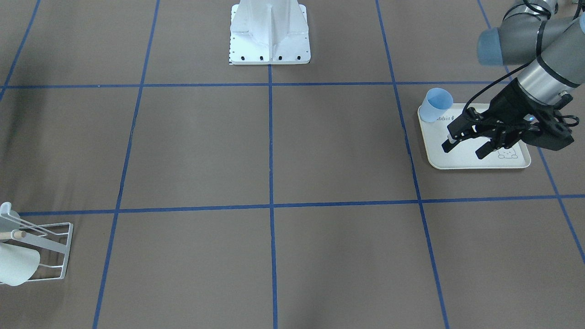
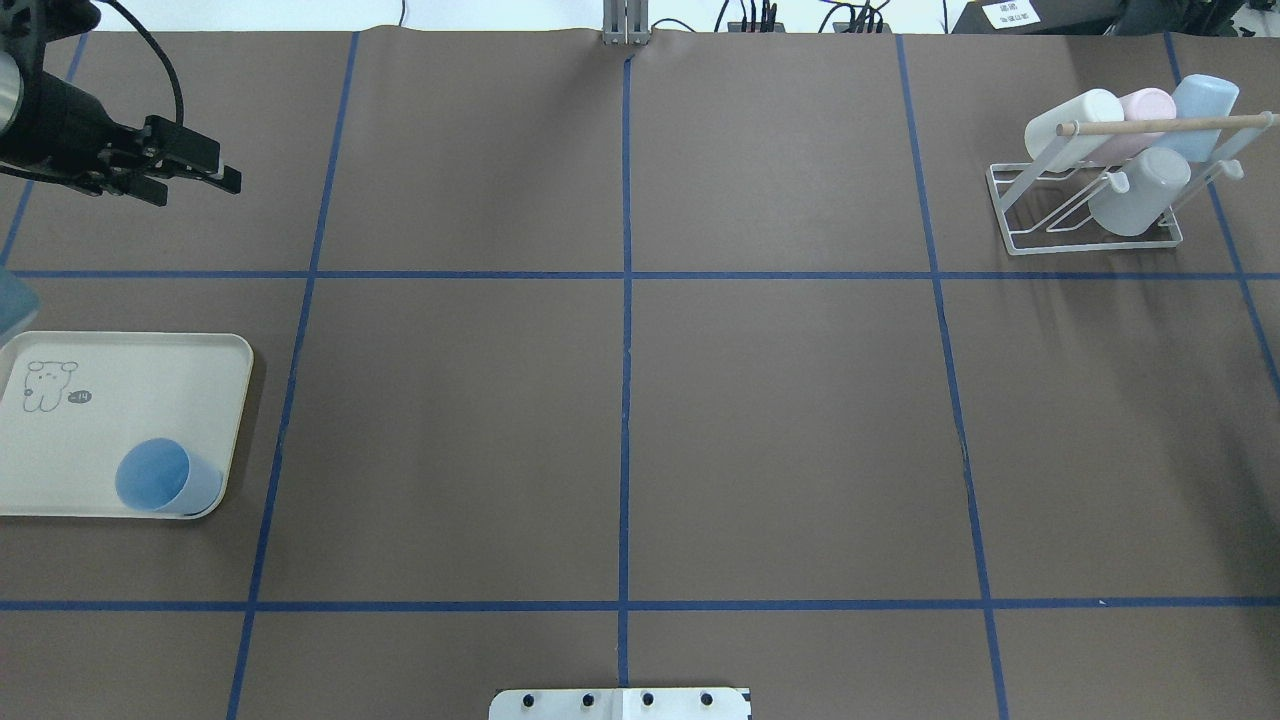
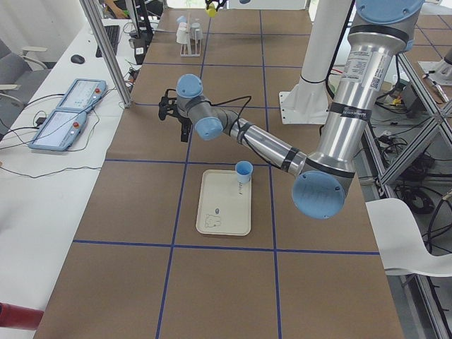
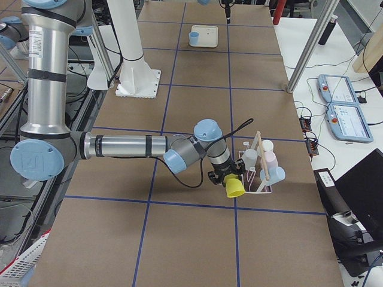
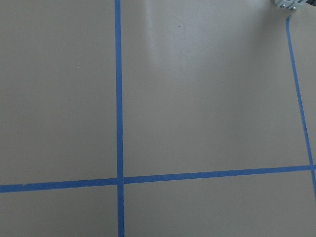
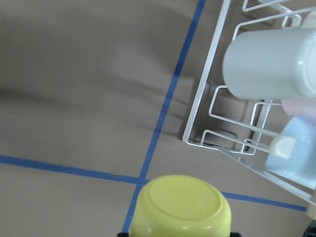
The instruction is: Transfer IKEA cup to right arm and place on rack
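Nearly there: the right gripper (image 4: pixel 227 179) is clamped on a yellow cup (image 6: pixel 181 205) just beside the rack (image 2: pixel 1160 123).
Its base faces the wrist camera, so the long axis runs crosswise to the gripper, mouth away. The rack lies close on the cup's far side from the robot, and no slanted prong is lined up with the mouth yet. At the table's other end the left gripper (image 1: pixel 467 147) hangs spread and empty, apart from the blue cup (image 1: pixel 436 105) upright in a tray (image 1: pixel 457 161) corner.
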Controlling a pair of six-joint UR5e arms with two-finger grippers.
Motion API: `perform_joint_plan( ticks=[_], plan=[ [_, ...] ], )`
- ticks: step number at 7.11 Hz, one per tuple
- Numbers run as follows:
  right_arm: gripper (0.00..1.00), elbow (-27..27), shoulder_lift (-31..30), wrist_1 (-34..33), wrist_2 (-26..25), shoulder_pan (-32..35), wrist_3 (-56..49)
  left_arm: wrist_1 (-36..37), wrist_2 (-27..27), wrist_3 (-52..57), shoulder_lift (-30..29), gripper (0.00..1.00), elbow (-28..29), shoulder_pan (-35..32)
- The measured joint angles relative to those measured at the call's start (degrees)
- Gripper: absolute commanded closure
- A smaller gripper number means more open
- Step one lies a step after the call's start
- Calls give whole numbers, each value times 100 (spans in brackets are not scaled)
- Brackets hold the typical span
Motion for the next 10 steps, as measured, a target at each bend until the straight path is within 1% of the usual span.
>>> perform_joint_plan(
  ticks=[2,3,4,5,6,8,10],
  plan=[
    [100,80,0,42,673,435,1294,0,16,1,0,0,7,25],
    [100,71,23,277,1003,561,2458,0,39,1,0,0,15,32],
    [100,17,46,637,1160,613,3490,0,57,1,0,0,21,37],
    [100,-48,86,903,1217,633,4320,0,70,1,0,0,27,41],
    [100,-90,149,1031,1227,639,5030,0,76,1,-2,0,29,43],
    [100,-189,296,1111,1166,643,6187,0,79,-4,-36,0,33,45],
    [100,-308,449,1197,990,642,7273,2,79,-13,-76,0,39,46]
  ],
)
